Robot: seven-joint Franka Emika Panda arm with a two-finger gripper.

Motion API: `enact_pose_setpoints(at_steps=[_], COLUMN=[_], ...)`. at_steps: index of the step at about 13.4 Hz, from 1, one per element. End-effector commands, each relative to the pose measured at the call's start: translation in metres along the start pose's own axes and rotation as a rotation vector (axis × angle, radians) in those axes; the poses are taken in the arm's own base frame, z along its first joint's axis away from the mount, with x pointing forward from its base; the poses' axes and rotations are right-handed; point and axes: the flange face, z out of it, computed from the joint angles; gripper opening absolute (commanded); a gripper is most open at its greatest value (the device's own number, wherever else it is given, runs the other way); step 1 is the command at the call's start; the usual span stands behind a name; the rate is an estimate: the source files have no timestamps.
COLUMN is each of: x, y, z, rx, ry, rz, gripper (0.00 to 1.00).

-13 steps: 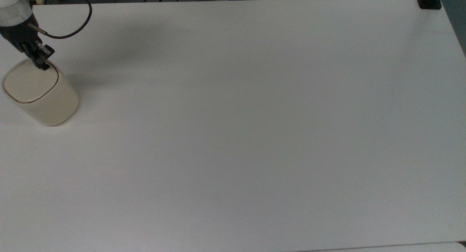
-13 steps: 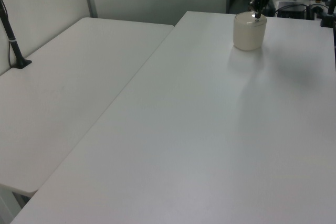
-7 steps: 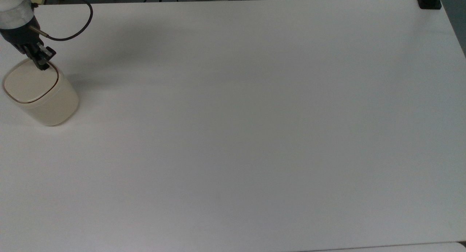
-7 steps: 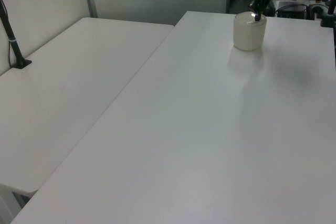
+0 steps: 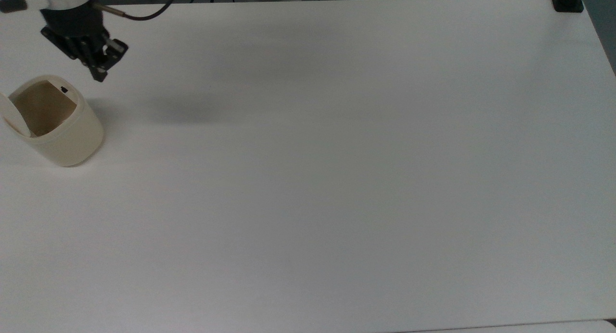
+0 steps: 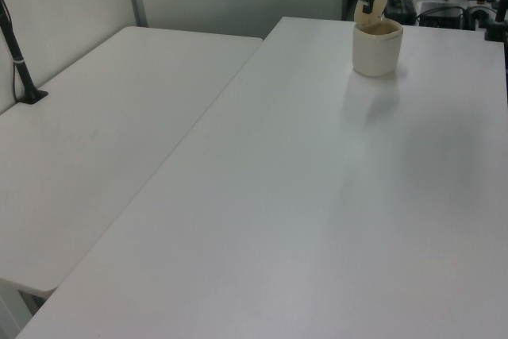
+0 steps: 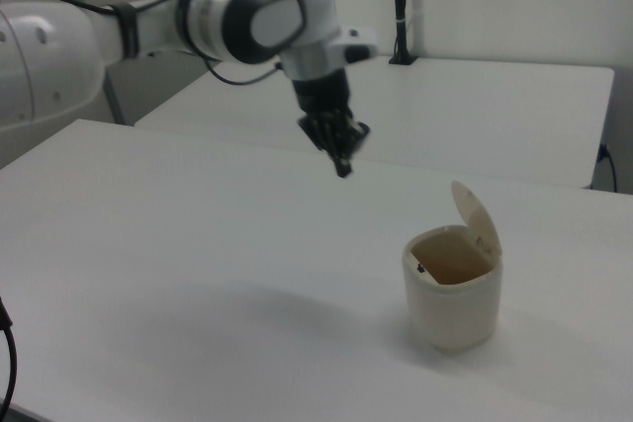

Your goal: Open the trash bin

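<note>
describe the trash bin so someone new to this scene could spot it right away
Start at the big white table. Near the top view's left edge stands a small cream trash bin, the one object standing on it. Its hinged lid is flipped up, showing a brownish inside and a small black button at the rim.

Table (image 5: 337, 179): large, white, matte, rectangular. A soft shadow falls across it in the top view's upper left.

On it: one trash bin (image 5: 62, 135), cream-beige, rounded-square, standing upright near the top view's left edge, lid (image 7: 477, 216) raised and interior exposed.

Adjoining: second white table (image 6: 87, 140), butted against the first on the left view's left.
</note>
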Motion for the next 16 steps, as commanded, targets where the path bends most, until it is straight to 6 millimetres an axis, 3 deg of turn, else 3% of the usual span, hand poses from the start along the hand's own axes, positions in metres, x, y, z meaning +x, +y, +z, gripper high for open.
enact_pose_setpoints(at_steps=[1, 3, 5, 7, 10, 11, 14, 16], x=[-0.031, -0.054, -0.070, -0.072, -0.072, -0.073, -0.077, -0.082], y=[-0.090, -0.130, -0.157, -0.156, -0.157, -0.156, -0.156, -0.150], z=[-0.045, -0.068, -0.083, -0.082, -0.082, -0.081, -0.078, -0.089], rx=[0.011, 0.020, 0.026, 0.038, 0.041, 0.038, 0.038, 0.042], ry=[-0.038, -0.065, -0.078, -0.093, -0.093, -0.096, -0.106, -0.089], rz=[-0.128, -0.204, -0.253, -0.250, -0.250, -0.250, -0.254, -0.247], gripper=[0.03, 0.03, 0.14, 0.36, 0.94, 1.00, 1.00, 1.00])
